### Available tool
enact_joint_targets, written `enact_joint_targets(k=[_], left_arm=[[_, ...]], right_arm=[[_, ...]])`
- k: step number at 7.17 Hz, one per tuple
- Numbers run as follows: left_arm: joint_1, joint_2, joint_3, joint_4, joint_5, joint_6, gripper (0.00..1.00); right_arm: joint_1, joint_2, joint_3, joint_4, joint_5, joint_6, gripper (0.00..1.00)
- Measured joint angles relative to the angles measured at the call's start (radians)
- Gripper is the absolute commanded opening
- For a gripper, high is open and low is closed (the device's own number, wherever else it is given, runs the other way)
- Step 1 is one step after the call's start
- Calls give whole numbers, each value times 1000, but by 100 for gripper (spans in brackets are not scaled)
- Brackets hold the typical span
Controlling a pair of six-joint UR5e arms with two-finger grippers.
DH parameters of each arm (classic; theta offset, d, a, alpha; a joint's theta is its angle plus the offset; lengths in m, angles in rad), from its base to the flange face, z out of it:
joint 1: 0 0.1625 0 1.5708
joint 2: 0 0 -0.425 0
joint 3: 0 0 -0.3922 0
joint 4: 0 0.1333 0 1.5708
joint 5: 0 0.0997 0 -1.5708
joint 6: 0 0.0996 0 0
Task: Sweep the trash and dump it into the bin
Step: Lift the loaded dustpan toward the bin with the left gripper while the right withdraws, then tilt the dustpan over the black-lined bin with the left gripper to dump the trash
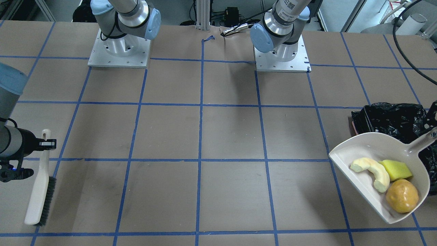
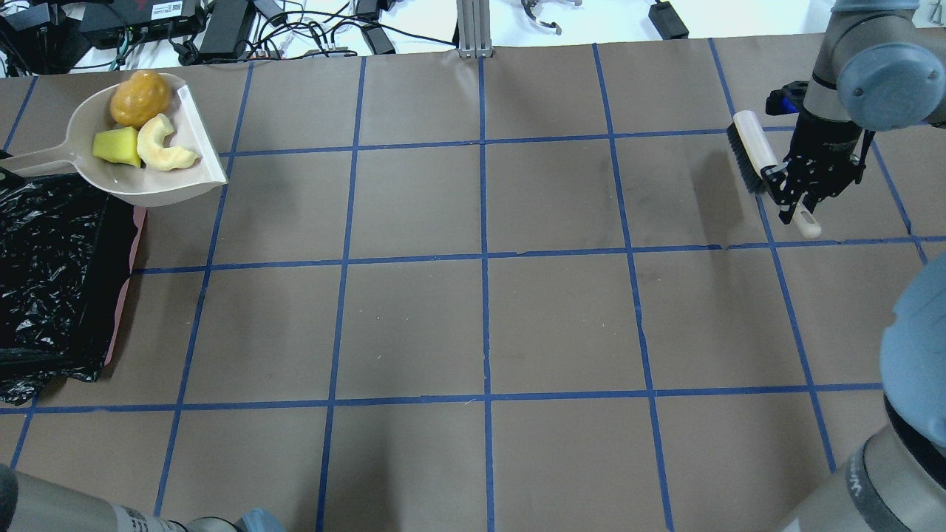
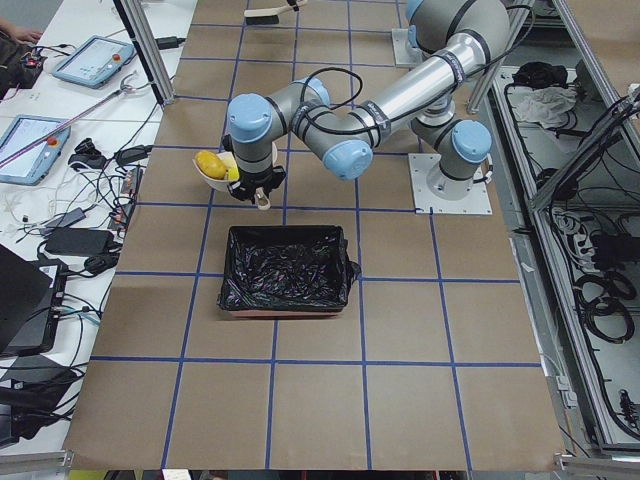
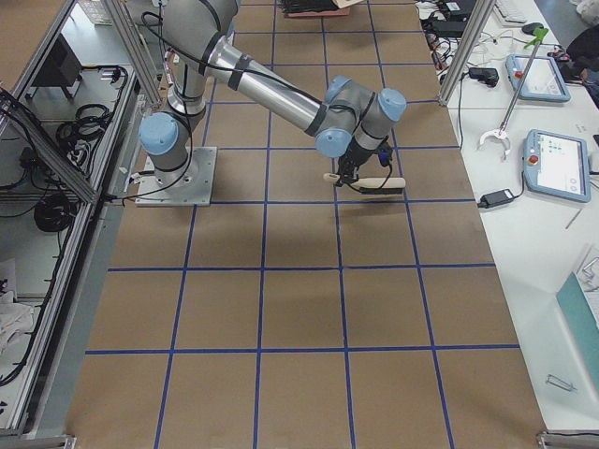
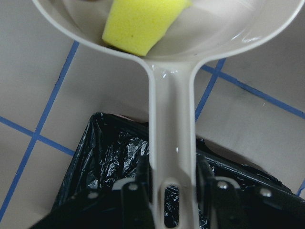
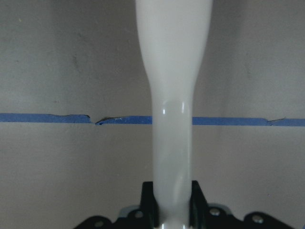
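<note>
A tabletop (image 2: pixel 480 325) covered in brown paper and gridded with blue tape is shown. By its left edge the bin (image 2: pixel 44 295) is set, lined in black plastic. The dustpan (image 1: pixel 344 152) is clamped by its handle in the left gripper (image 5: pixel 172 179), the pan lying toward the far left corner, on the operators' side. The potato-like lump (image 1: pixel 402 195), cream slice (image 1: pixel 375 171) and yellow sponge wedge (image 1: pixel 396 169) are carried inside it. Near the far right corner, a brush (image 2: pixel 750 144) is gripped by its handle in the right gripper (image 6: pixel 171 195).

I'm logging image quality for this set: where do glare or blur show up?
Left wrist view: soft glare streaks on the dustpan handle, near parts blurred. Right wrist view: the brush handle looks soft, with a small highlight. Overhead view: the bin liner glints; shadows on the table are faint.
</note>
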Motion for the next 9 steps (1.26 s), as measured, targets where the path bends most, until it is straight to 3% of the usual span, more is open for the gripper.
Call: enact_joint_targets(k=[5,9], left_arm=[[175,-17,48,-6,25,163,33],[227,-41,94,46,96,350,33]], right_arm=[[-5,13,9,21,1,-17,15],[-4,10,37,21,0,-33,16]])
